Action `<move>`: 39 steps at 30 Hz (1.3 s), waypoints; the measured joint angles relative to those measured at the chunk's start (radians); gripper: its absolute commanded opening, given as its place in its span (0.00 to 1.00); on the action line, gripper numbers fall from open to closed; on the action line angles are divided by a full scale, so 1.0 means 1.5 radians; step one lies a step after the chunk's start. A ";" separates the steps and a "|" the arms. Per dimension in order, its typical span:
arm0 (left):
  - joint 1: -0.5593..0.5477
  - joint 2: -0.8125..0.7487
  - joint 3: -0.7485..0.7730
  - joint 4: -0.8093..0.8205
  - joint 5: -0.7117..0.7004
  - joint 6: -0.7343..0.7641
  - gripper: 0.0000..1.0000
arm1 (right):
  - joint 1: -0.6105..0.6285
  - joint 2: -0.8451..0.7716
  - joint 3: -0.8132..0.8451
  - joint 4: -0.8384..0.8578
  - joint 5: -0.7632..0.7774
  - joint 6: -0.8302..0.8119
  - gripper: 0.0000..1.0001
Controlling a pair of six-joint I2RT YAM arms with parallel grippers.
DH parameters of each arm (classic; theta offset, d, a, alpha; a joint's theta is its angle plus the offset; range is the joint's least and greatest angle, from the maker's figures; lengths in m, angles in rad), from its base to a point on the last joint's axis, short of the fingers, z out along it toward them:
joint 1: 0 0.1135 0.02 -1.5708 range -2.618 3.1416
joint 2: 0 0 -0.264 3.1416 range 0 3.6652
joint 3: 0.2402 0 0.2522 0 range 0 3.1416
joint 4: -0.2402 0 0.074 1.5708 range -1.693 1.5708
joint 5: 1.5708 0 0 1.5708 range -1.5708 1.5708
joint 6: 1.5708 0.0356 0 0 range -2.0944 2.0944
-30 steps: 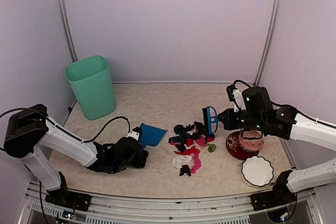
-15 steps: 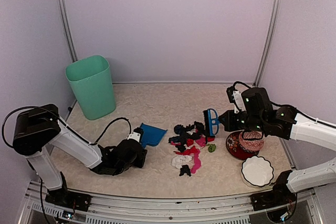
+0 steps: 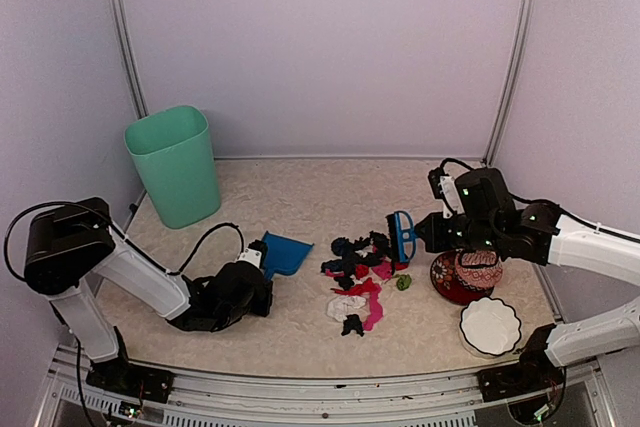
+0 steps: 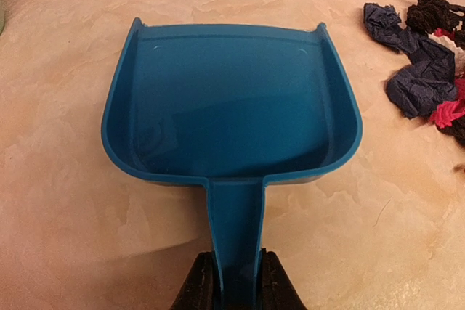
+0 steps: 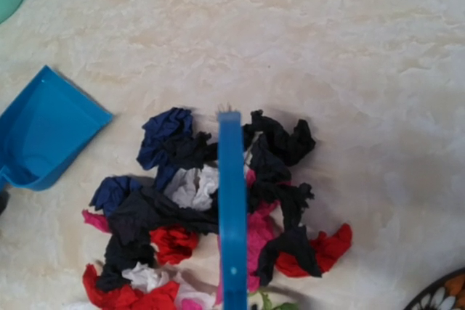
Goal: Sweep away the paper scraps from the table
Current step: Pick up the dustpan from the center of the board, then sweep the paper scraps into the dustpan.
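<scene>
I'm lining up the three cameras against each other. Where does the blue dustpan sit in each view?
Top external: the dustpan lies left of centre, in the lower half.
Left wrist: it fills the middle, handle toward the bottom edge.
Right wrist: it lies at the left edge, partly cut off.
Shared landmark: the paper scraps, right of the dustpan in every view.

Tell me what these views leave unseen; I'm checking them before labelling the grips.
Right gripper: its fingers lie below the bottom edge of the right wrist view; only the brush shows.
Paper scraps: the brush covers those beneath it there.
Left gripper: left wrist view's bottom edge cuts it off beside the dustpan handle.
Patterned bowl: top view, the right arm overlaps it.
</scene>
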 measured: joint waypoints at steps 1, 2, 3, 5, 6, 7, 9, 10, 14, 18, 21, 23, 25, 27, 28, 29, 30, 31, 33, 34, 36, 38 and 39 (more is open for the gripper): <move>0.000 -0.003 -0.001 -0.002 0.002 0.000 0.00 | 0.000 0.001 0.000 0.000 0.000 0.000 0.00; 0.000 -0.006 -0.001 -0.007 0.002 0.000 0.00 | 0.000 0.002 0.000 0.000 0.000 0.000 0.00; 0.000 -0.009 -0.001 -0.012 0.002 0.000 0.00 | 0.000 0.002 0.000 0.000 0.001 0.000 0.00; -0.001 -0.018 -0.001 -0.026 0.002 -0.002 0.00 | 0.000 0.002 0.000 0.000 0.003 -0.001 0.00; -0.001 -0.025 -0.001 -0.038 0.002 -0.003 0.00 | 0.000 0.002 0.000 0.000 0.004 -0.002 0.00; -0.003 -0.032 -0.001 -0.053 0.001 -0.005 0.00 | -0.001 0.002 0.000 -0.001 0.005 -0.003 0.00; -0.011 -0.051 0.002 -0.090 -0.005 -0.012 0.00 | -0.005 0.002 0.000 -0.001 0.007 -0.006 0.00; -0.018 -0.064 0.004 -0.111 -0.009 -0.017 0.00 | -0.008 0.002 0.000 -0.001 0.009 -0.009 0.00; -0.055 -0.119 0.023 -0.199 -0.026 -0.045 0.00 | -0.022 0.002 0.000 -0.004 0.019 -0.025 0.00; -0.106 -0.193 0.049 -0.307 -0.036 -0.085 0.00 | -0.041 0.003 0.001 -0.010 0.027 -0.053 0.00; -0.138 -0.232 0.070 -0.382 -0.029 -0.108 0.00 | -0.052 0.006 0.004 -0.016 0.031 -0.071 0.00; -0.167 -0.256 0.083 -0.432 -0.020 -0.119 0.00 | -0.058 0.008 0.006 -0.017 0.032 -0.084 0.00; -0.203 -0.271 0.097 -0.476 -0.009 -0.127 0.00 | -0.063 0.010 0.011 -0.023 0.033 -0.093 0.00; -0.250 -0.277 0.118 -0.524 -0.001 -0.140 0.00 | -0.066 0.011 0.017 -0.026 0.033 -0.105 0.00; -0.273 -0.277 0.129 -0.546 0.002 -0.149 0.00 | -0.068 0.012 0.019 -0.027 0.033 -0.109 0.00; -0.295 -0.277 0.139 -0.566 0.005 -0.158 0.00 | -0.069 0.012 0.023 -0.030 0.033 -0.115 0.00; -0.316 -0.277 0.148 -0.586 0.006 -0.169 0.00 | -0.070 0.013 0.025 -0.031 0.034 -0.119 0.00; -0.332 -0.277 0.154 -0.601 0.007 -0.179 0.00 | -0.071 0.013 0.028 -0.032 0.035 -0.124 0.00; -0.375 -0.273 0.167 -0.637 0.006 -0.204 0.00 | -0.072 0.014 0.036 -0.033 0.037 -0.136 0.00; -0.394 -0.270 0.172 -0.652 0.007 -0.217 0.00 | -0.075 0.015 0.039 -0.033 0.037 -0.142 0.00; -0.429 -0.260 0.180 -0.682 0.008 -0.244 0.00 | -0.084 0.019 0.043 -0.031 0.039 -0.157 0.00; -0.455 -0.245 0.185 -0.702 0.015 -0.268 0.00 | -0.094 0.028 0.048 -0.031 0.043 -0.174 0.00; -0.465 -0.237 0.187 -0.710 0.020 -0.278 0.00 | -0.098 0.037 0.052 -0.030 0.048 -0.183 0.00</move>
